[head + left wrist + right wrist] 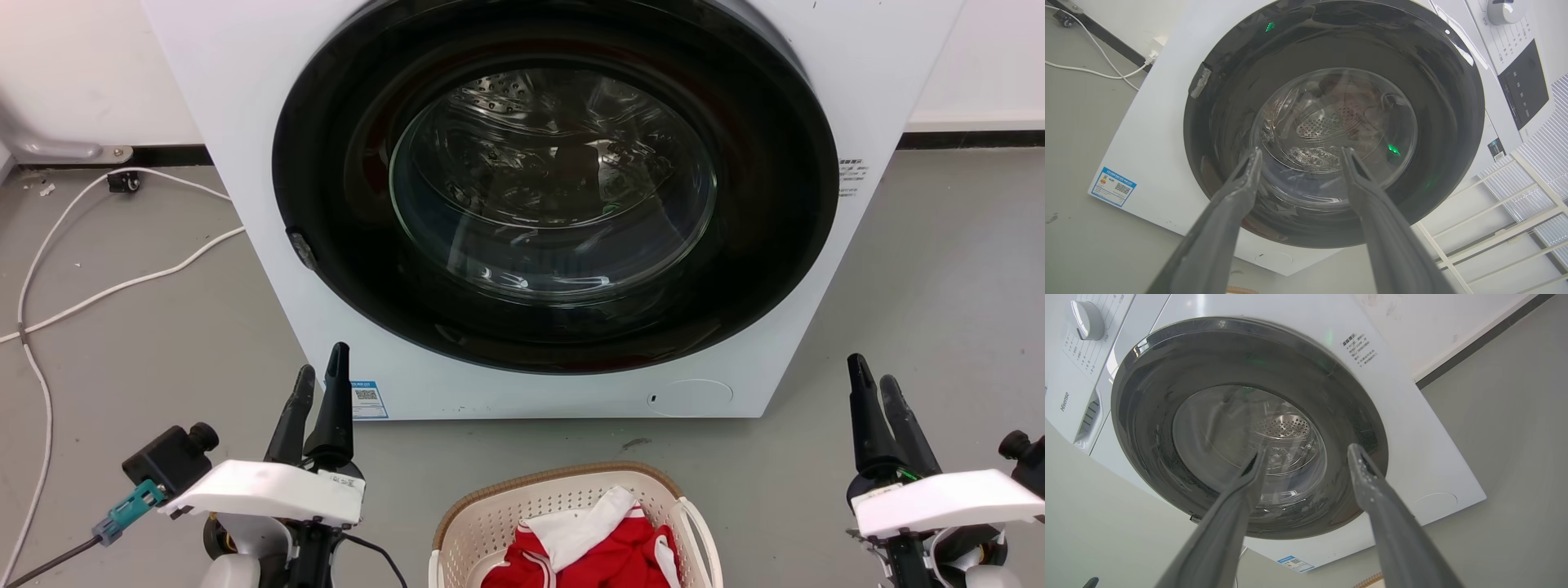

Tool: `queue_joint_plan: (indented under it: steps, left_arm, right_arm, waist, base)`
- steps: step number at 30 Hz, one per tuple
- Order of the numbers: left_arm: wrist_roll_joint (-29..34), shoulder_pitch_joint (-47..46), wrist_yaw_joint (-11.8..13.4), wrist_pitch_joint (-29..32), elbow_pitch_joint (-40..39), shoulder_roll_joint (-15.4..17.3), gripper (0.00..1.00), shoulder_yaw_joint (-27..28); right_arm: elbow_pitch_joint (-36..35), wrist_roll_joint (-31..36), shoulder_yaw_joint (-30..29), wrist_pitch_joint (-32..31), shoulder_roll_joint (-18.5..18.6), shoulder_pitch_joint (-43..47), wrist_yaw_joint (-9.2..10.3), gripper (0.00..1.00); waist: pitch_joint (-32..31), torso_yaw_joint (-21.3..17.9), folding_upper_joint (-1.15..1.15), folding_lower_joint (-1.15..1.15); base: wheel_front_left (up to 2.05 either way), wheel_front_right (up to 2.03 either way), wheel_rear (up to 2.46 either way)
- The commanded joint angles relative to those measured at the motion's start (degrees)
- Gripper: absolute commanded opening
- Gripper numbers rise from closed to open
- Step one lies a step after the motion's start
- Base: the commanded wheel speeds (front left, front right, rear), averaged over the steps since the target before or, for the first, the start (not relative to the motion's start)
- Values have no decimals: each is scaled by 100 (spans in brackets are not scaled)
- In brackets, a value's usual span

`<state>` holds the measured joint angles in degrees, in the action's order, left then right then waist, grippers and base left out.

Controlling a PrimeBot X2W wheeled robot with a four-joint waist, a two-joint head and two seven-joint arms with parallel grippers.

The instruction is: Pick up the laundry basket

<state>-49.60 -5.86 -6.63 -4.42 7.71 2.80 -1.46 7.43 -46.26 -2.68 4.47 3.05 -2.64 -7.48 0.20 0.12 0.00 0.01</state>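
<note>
The laundry basket (563, 510) sits on the floor at the bottom centre of the head view, cream with perforated walls, a brown rim and a white handle on its right side. Red and white clothes (596, 547) lie inside it. My left gripper (322, 380) is up at the lower left, well left of the basket, fingers apart and empty. My right gripper (873, 380) is at the lower right, also apart from the basket, open and empty. In the left wrist view, my left gripper (1300, 157) points at the washer door; a sliver of the basket rim (1241, 290) shows at the bottom edge. My right gripper (1308, 455) points there too.
A white front-loading washing machine (865, 73) with a shut dark glass door (555, 188) stands right behind the basket. White cables (122, 282) trail over the grey floor at the left. A white rack (1494, 228) shows beside the machine in the left wrist view.
</note>
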Motion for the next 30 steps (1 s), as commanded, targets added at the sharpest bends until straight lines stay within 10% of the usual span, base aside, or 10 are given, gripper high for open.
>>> queue_joint_plan:
  steps: [1,30]
  left_arm:
    - [207,-132,7,-67,-99,19,100,-28]
    - [2513,-161,113,-529,71,45,100,-283]
  right_arm:
    - [-96,224,15,55,3,-48,-1,100]
    - [-496,2817,58,-14,-9,104,-1,100]
  waist:
    - [0,0,0,-1]
    - [12,10,0,-1]
  base:
    - [0,0,0]
    - [0,0,0]
